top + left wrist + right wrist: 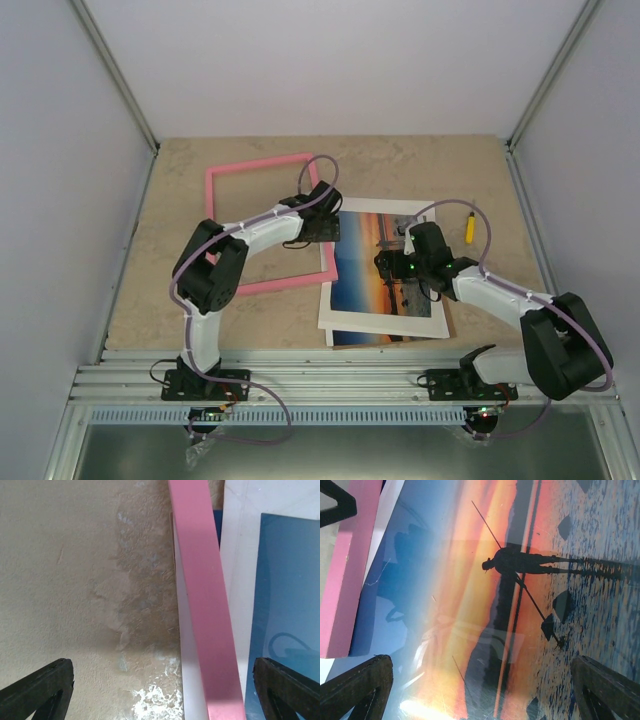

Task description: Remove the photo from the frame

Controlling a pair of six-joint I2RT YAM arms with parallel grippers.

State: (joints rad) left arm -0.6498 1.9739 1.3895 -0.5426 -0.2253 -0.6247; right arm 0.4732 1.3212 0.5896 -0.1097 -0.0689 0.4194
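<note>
The pink frame (268,226) lies flat at the left of the table, with bare table showing through its opening. The photo (388,272), an orange sunset over blue water, lies to its right inside a white mat (340,310). The frame's right rail (205,605) overlaps the mat's left edge (239,555). My left gripper (322,228) hovers open over that rail, its fingers (44,690) standing either side of it. Over the photo (510,605) my right gripper (396,263) stands open, its fingers (360,690) wide apart, holding nothing. The print's glossy face carries reflections.
A small yellow object (470,227) lies on the table right of the mat. A blue edge (352,338) sticks out askew under the mat's near side. Grey walls close in the table on three sides, and a metal rail runs along the near edge.
</note>
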